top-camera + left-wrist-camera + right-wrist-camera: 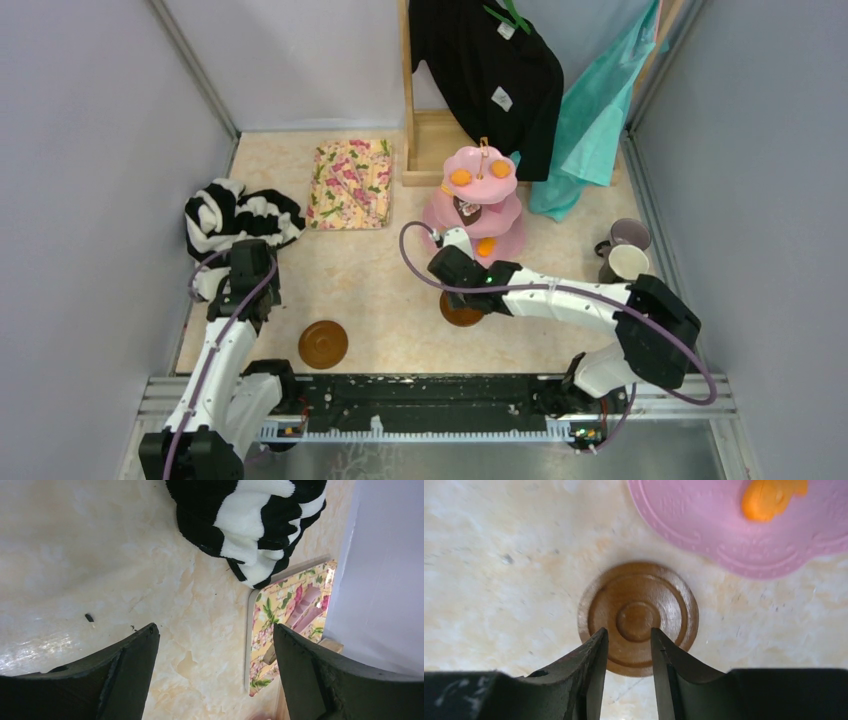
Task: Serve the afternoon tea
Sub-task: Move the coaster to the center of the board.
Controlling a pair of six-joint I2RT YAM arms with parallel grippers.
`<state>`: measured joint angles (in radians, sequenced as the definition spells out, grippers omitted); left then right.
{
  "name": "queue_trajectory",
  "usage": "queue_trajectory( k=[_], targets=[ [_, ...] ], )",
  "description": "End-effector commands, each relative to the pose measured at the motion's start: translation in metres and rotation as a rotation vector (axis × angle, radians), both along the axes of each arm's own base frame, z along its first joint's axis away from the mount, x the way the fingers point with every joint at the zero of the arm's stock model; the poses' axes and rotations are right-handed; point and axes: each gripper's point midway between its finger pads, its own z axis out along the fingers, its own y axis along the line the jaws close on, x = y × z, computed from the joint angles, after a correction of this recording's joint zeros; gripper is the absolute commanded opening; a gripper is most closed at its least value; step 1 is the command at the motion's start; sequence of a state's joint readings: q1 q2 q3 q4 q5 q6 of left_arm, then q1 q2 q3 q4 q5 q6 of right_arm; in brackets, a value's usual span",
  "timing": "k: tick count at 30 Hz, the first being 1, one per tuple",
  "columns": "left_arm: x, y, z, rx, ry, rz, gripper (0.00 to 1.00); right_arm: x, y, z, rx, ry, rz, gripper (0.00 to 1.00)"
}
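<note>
From above, the right arm (560, 295) reaches in to the middle of the desk (380, 290) and hangs over one saucer (462, 314), which lies flat just in front of the pink cake stand (478, 200); the other saucer (323, 343) lies well to the left, nearer the left arm (225, 340). The two mugs (627, 262) stand near the right wall, so the right arm looks the nearer one for fetching them. At the left wrist, the left fingers (130, 670) are spread wide over bare desk, holding nothing, with the striped garment (250, 520) just ahead. At the right wrist, the right fingers (591, 670) are parted a little and pinch nothing, poised over the near rim of the saucer, with the stand's bottom tier and an orange pastry (774, 495) just beyond it
</note>
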<state>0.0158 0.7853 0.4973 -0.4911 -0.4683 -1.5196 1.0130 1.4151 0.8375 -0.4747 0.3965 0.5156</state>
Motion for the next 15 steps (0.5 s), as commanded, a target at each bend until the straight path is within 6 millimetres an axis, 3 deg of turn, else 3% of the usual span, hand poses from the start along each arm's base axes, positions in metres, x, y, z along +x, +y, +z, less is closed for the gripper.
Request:
queue_trajectory(
  k=[1, 4, 7, 11, 15],
  targets=[
    [0.013, 0.003, 0.022, 0.036, -0.065, -0.014, 0.90, 0.034, 0.035, 0.055, 0.063, -0.175, 0.078, 0.38],
    [0.016, 0.004, 0.026, 0.046, -0.081, -0.015, 0.91, 0.037, 0.058, 0.073, 0.113, -0.204, 0.139, 0.38],
    [0.021, 0.006, 0.032, 0.071, -0.112, -0.023, 0.94, 0.032, 0.083, 0.077, 0.152, -0.205, 0.216, 0.39],
    [0.027, 0.005, 0.038, 0.089, -0.156, -0.042, 0.97, 0.016, 0.128, 0.073, 0.188, -0.209, 0.348, 0.39],
    [0.027, 0.005, 0.040, 0.106, -0.152, -0.059, 0.98, -0.008, 0.184, 0.079, 0.274, -0.231, 0.490, 0.32]
  ],
)
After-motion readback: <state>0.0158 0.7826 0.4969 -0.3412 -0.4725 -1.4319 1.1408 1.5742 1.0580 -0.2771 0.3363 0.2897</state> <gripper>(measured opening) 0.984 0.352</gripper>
